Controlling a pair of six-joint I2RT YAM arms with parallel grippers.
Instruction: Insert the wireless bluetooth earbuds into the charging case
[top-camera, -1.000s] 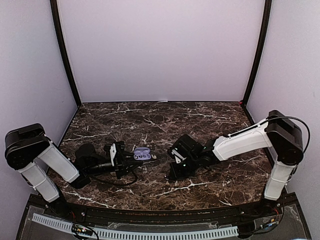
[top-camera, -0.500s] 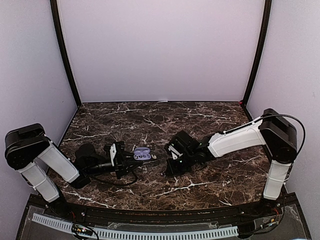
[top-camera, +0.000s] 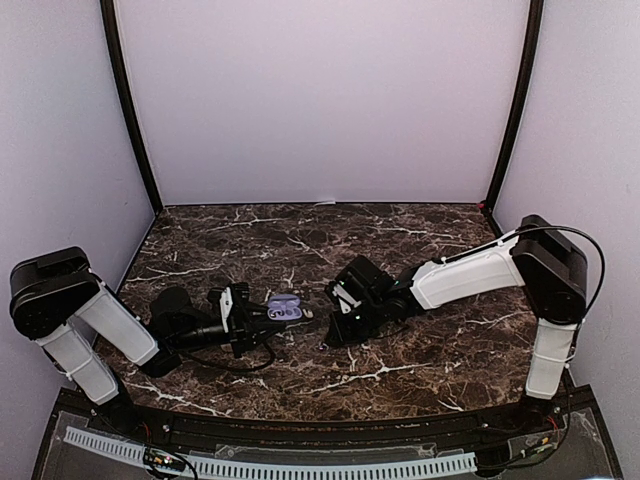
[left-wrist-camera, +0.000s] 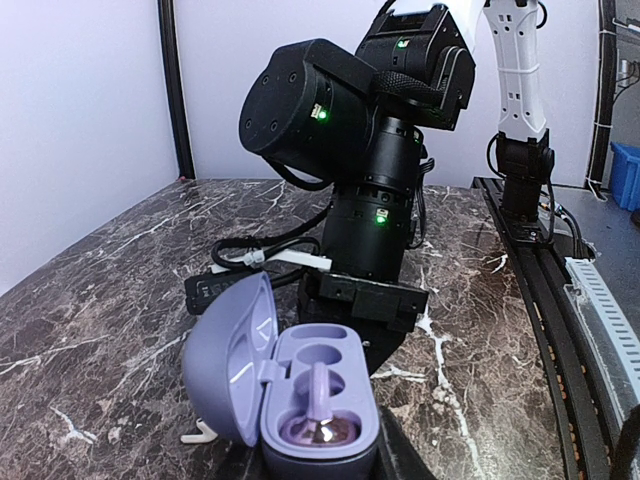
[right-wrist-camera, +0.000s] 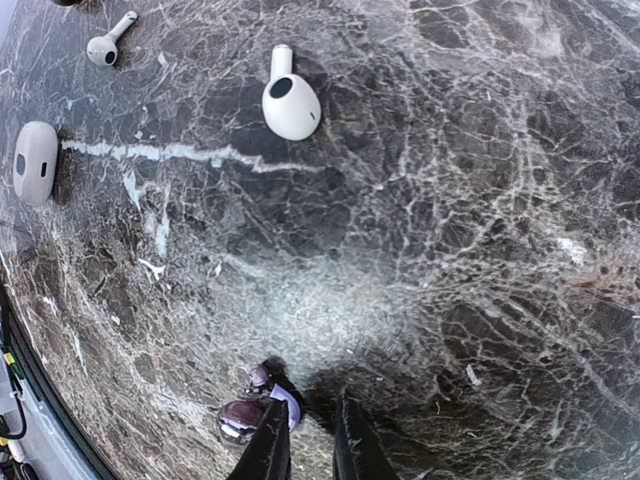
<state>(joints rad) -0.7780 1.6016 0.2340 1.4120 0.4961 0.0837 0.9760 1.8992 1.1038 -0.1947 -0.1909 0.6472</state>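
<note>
The lilac charging case (left-wrist-camera: 300, 390) stands with its lid open, and my left gripper (left-wrist-camera: 320, 462) is shut on its base. One lilac earbud (left-wrist-camera: 318, 425) sits in the near pocket; the far pocket is empty. From above the case (top-camera: 284, 307) lies left of centre. My right gripper (right-wrist-camera: 311, 401) points down at the marble just right of the case, its jaws a narrow gap apart with nothing between them. A purple earbud (right-wrist-camera: 245, 412) lies on the table against the outside of the left finger (right-wrist-camera: 272, 440). Seen from above, it shows at the right gripper's fingertips.
Two white stemmed earbuds (right-wrist-camera: 290, 100) (right-wrist-camera: 108, 45) and a white oval piece (right-wrist-camera: 35, 160) lie on the dark marble table (right-wrist-camera: 480, 200) beyond the right gripper. The right arm's wrist (left-wrist-camera: 370, 150) looms close behind the case. A small white part (left-wrist-camera: 200, 432) lies beside the lid.
The right arm has slid left along the table toward the case, and its jaws have parted slightly. The left arm and case have not moved.
</note>
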